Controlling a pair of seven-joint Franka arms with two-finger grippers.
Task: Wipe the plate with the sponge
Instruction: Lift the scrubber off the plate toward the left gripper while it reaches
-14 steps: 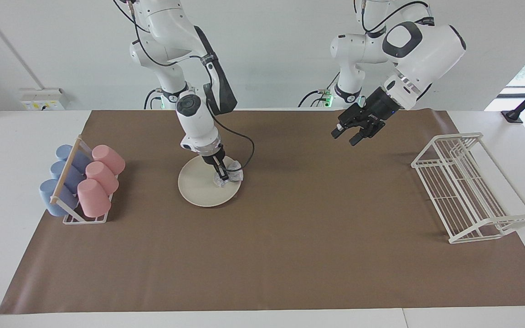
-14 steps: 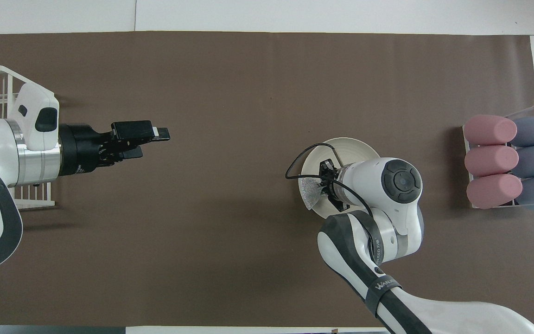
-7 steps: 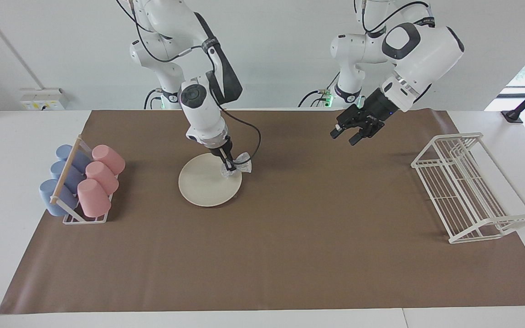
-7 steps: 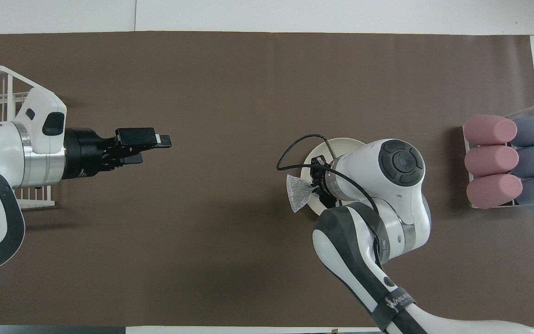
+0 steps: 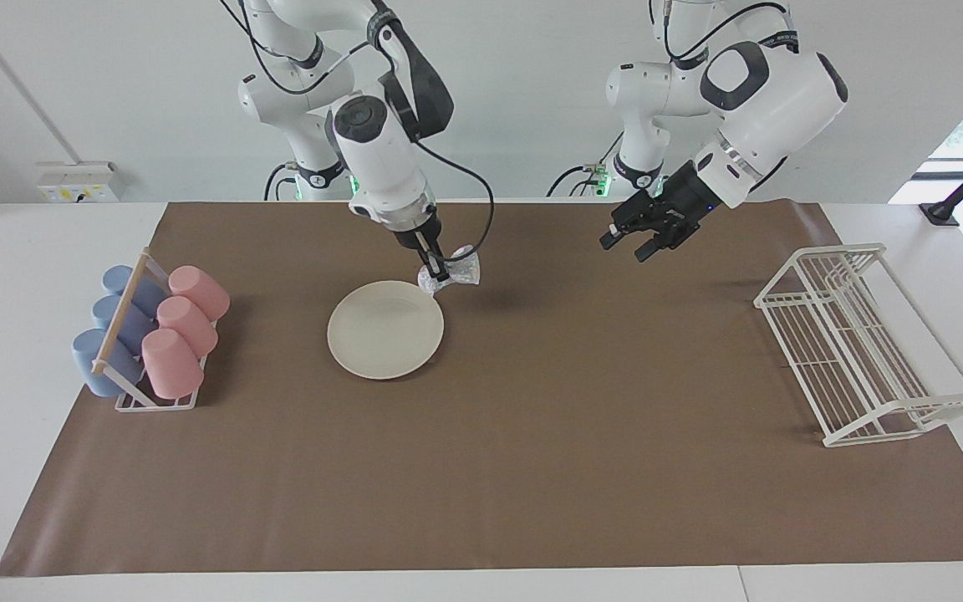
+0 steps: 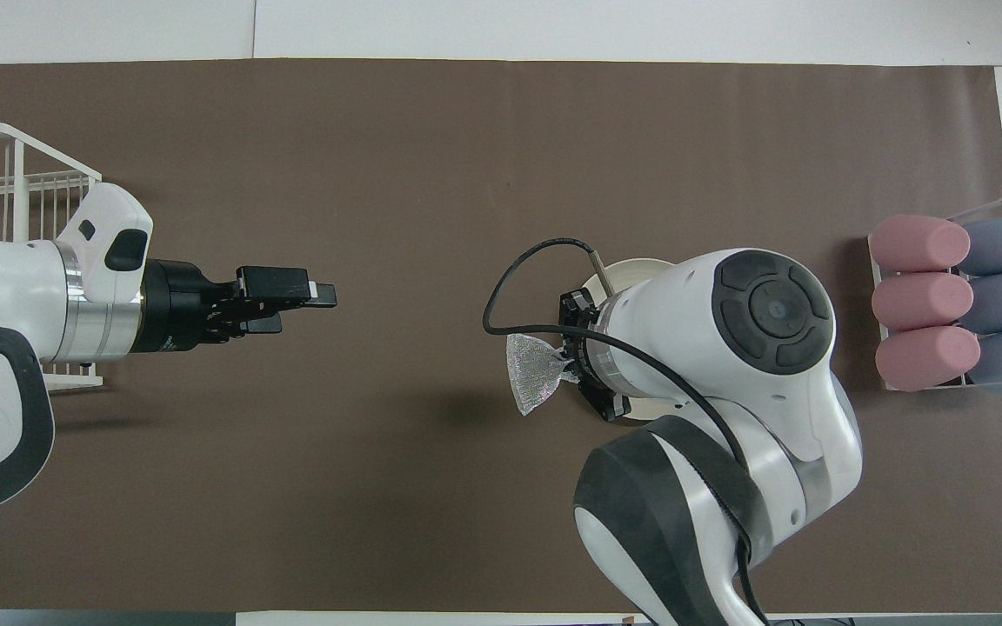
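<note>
Sponge (image 5: 450, 275) hangs pinched in right tool (image 5: 438, 275).

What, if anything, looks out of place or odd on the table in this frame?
Nothing stands out. The plate lies flat on the brown mat, the cups sit in their holder, and the white rack stands upright. The sponge hangs pinched in the right hand.

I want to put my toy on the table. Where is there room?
The big bare stretch of brown mat between the plate and the white wire rack is free. It is crowded near the plate, where the right gripper holds the sponge in the air.
</note>
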